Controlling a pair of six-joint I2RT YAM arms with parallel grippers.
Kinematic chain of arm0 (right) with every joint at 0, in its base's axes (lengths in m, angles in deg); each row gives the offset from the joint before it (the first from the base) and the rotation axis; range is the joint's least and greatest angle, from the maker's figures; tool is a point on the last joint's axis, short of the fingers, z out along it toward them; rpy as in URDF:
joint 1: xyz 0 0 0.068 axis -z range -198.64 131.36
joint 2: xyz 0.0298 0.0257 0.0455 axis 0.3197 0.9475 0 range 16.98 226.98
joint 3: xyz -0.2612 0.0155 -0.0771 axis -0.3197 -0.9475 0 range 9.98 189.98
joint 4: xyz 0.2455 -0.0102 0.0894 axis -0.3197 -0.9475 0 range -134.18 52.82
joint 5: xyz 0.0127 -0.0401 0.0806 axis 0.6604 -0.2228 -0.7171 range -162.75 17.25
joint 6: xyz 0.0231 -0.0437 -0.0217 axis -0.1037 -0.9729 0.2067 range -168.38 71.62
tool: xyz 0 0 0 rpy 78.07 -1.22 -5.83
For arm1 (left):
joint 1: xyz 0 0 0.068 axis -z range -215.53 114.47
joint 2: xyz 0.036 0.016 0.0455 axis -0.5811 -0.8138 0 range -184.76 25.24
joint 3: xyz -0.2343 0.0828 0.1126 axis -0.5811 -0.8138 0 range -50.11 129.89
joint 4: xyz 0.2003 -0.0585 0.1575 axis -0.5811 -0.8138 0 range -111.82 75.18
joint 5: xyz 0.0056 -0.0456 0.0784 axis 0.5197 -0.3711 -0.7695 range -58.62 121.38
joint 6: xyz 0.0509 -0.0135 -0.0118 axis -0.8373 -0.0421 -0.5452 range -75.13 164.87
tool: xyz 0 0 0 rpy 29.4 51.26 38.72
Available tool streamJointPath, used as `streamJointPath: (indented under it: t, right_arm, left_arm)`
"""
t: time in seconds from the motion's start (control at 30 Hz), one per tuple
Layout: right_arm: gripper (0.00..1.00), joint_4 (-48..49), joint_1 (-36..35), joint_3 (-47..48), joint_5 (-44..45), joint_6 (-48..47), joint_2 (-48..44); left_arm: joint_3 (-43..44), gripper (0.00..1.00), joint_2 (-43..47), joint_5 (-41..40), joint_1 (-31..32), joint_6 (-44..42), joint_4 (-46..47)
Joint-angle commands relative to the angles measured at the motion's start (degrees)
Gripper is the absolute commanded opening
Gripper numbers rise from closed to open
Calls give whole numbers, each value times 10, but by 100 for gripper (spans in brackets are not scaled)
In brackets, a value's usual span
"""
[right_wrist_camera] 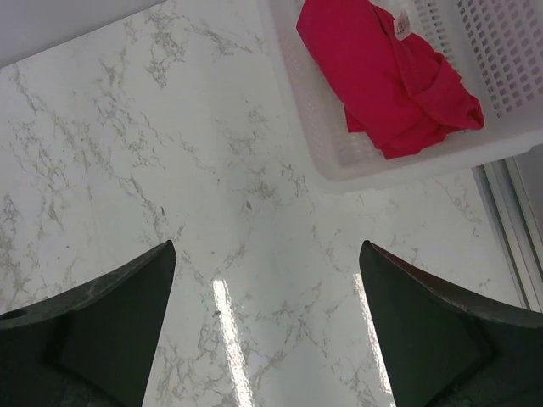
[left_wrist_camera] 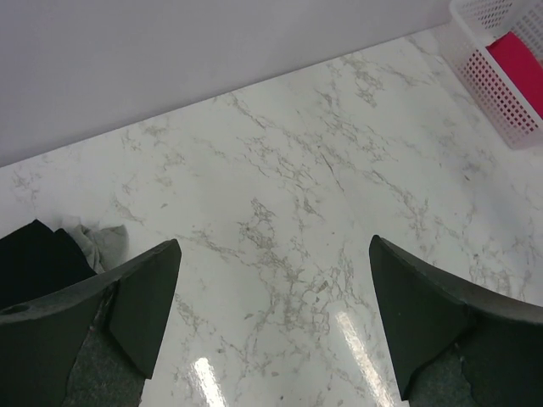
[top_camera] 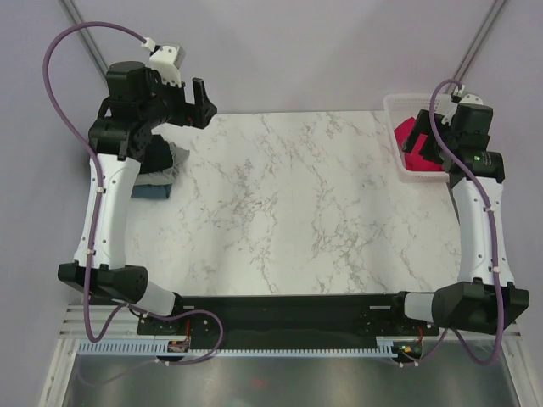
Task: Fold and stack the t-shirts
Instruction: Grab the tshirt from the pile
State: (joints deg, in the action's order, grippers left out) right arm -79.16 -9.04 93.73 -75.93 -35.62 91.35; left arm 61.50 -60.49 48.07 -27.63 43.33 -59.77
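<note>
Inside the white mesh basket (top_camera: 397,105), which sits at the far right corner of the table (top_camera: 288,220), the crimson-red t-shirt (top_camera: 410,134) lies crumpled and unfolded. The right wrist view shows it bunched against the basket's near wall (right_wrist_camera: 339,165), with a small white label at its collar.

The right tool (top_camera: 427,142) hangs above the basket's near edge. Its two dark fingers (right_wrist_camera: 102,314) are spread wide with nothing between them, and only marble tabletop shows in the gap. It touches neither the basket nor the red shirt.

Well apart from the basket, at the opposite side edge of the table, the stack of folded t-shirts (top_camera: 168,170) rests partly under the left arm. Black cloth shows on top and a blue layer (top_camera: 153,192) at the bottom. In the left wrist view, a black fold (left_wrist_camera: 34,259) and a pale grey fold (left_wrist_camera: 102,242) show beside one finger.

The left tool (top_camera: 201,103) is held high near the far edge of the table, pointing across toward the basket (left_wrist_camera: 501,97). It too is spread wide and holds nothing.
</note>
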Motion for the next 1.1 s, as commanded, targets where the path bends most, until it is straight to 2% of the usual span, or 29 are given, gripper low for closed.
streamJointPath:
  t: [0.0, 0.13, 0.17, 0.27, 0.33, 0.47, 0.63, 0.9, 0.97, 1.0, 1.03, 1.07]
  right_arm:
    - [98, 32, 0, 32, 2, -7, 30]
    - [98, 37, 2, 110, 17, -82, 89]
    - [98, 41, 2, 124, 52, -88, 105]
    - [98, 33, 30, 222, 112, -83, 204]
    - [98, 32, 56, 292, 114, -58, 276]
    - [98, 31, 87, 353, 65, -79, 373]
    - [97, 8, 91, 392, 12, -103, 484]
    - [97, -2, 95, 392, -82, -99, 587]
    - [86, 3, 95, 393, -91, -97, 598]
    - [77, 5, 95, 398, -96, -98, 603]
    - [43, 7, 95, 400, -101, -100, 601]
    - [24, 8, 96, 401, -104, -103, 597]
  left_arm:
    - [-18, 100, 12, 26, 0, 0, 2]
    - [-11, 100, -3, 27, 0, -25, -10]
    - [-7, 100, -9, 36, 0, -38, -24]
    - [1, 100, -34, 16, 0, -72, -30]
    - [-3, 100, -53, 9, 0, -86, -30]
    - [-31, 100, -72, 33, 0, -71, -24]
    - [-70, 97, -85, 40, 0, -70, -16]
    - [-97, 96, -121, -24, 12, -96, -27]
    - [-95, 96, -120, -25, 12, -94, -27]
    - [-96, 96, -117, -21, 12, -91, -28]
    - [-97, 96, -109, -16, 12, -89, -27]
    - [-101, 96, -103, -12, 12, -87, -28]
